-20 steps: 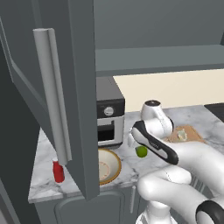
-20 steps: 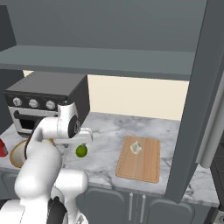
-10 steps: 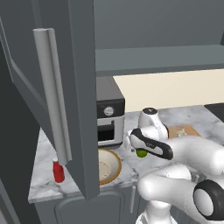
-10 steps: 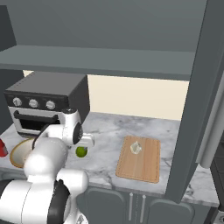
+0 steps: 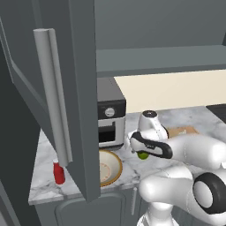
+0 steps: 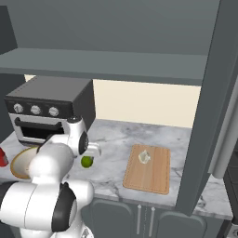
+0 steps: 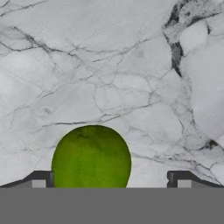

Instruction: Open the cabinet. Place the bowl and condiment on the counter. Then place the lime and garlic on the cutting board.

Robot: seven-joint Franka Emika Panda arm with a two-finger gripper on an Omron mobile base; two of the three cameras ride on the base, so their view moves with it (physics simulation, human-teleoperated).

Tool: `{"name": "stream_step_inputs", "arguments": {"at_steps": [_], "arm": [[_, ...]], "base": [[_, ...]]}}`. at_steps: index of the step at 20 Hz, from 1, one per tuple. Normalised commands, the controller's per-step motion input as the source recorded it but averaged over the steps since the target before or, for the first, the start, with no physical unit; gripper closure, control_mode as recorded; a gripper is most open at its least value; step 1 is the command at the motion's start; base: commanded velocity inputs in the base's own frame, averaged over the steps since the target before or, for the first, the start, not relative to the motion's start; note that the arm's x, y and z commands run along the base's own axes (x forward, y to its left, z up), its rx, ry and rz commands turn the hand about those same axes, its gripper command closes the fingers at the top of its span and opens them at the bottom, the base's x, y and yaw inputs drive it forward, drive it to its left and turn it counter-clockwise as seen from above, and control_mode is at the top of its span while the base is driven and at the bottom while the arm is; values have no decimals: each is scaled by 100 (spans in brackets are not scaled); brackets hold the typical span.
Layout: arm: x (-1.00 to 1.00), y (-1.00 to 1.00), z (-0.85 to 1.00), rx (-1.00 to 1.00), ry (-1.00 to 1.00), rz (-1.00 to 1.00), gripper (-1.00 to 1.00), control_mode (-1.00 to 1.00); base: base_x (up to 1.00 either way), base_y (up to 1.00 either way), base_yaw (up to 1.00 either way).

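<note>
The lime [image 7: 91, 157] lies on the marble counter [image 7: 131, 78], and my gripper [image 7: 109, 181] hangs open just above it. The lime sits between the two fingertips [image 7: 41, 180], nearer the left one in the hand view. From the right base, the lime [image 6: 87, 161] is just under my hand. The garlic [image 6: 144, 156] rests on the cutting board [image 6: 153, 179]. Left of my arm, the bowl [image 5: 106, 167] and the red condiment [image 5: 58, 172] stand on the counter. The cabinet door [image 5: 79, 88] stands open.
A black toaster oven [image 6: 46, 111] stands at the back left of the counter. The cabinet's other open door [image 6: 209, 116] juts out over the counter's right end. The cabinet shelf [image 6: 102, 65] hangs above the work area.
My hand has come down over the lime and the arm has folded lower. The lime, garlic, bowl and condiment have stayed where they were.
</note>
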Motion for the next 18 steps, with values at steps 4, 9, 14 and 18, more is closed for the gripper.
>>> {"name": "stream_step_inputs", "arguments": {"at_steps": [4, 9, 14, 18], "arm": [[6, 0, -29, 0, 0, -2, -100, -100], [-5, -5, -13, 0, -2, -1, -100, -100], [-31, -1, -19, 0, -2, 0, -100, -100], [-27, -1, -24, 0, 0, 0, -100, -100]], "base": [[0, 0, 0], [0, 0, 0], [0, 0, 0], [0, 0, 0]]}}
